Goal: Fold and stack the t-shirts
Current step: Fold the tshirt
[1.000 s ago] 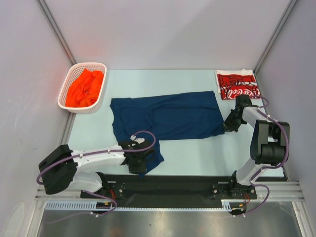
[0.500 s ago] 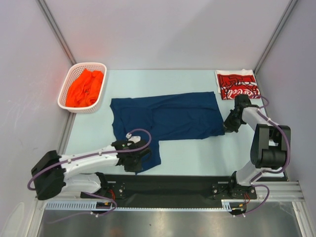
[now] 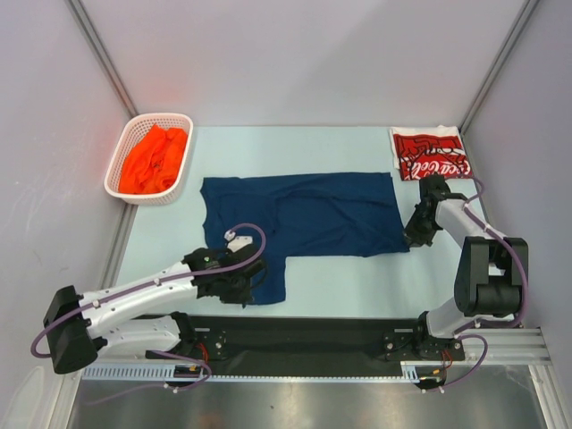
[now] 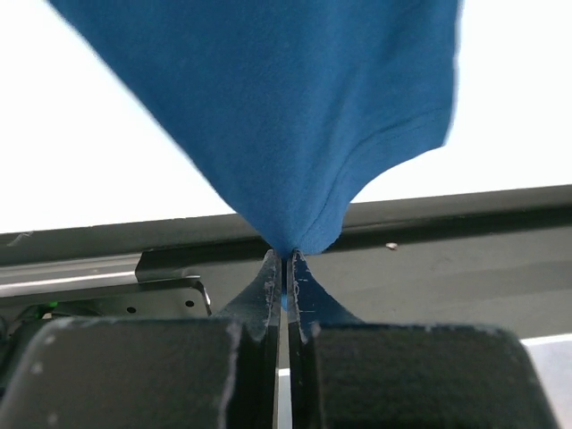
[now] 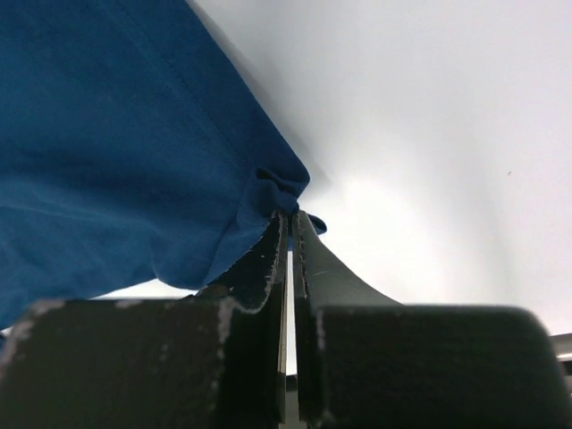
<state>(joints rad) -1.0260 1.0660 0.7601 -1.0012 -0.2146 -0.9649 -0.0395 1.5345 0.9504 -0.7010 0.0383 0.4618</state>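
Note:
The navy t-shirt [image 3: 304,213] lies spread across the middle of the table, one part hanging down toward the near edge. My left gripper [image 3: 243,288] is shut on its near lower edge; the cloth [image 4: 295,116] fans out from the pinched tip [image 4: 285,257]. My right gripper [image 3: 415,231] is shut on the shirt's right corner, bunched at the fingertips [image 5: 288,216]. The red Coca-Cola t-shirt [image 3: 430,153] lies folded at the back right. The orange t-shirt [image 3: 154,158] sits crumpled in the basket.
A white lattice basket [image 3: 116,174] stands at the back left. A black base rail [image 3: 304,332] runs along the near edge under the arms. Grey walls close in both sides.
My left gripper has pulled the shirt's near part leftward and back. The shirt lies flatter and squarer. My right gripper has shifted slightly toward the near edge with the corner held.

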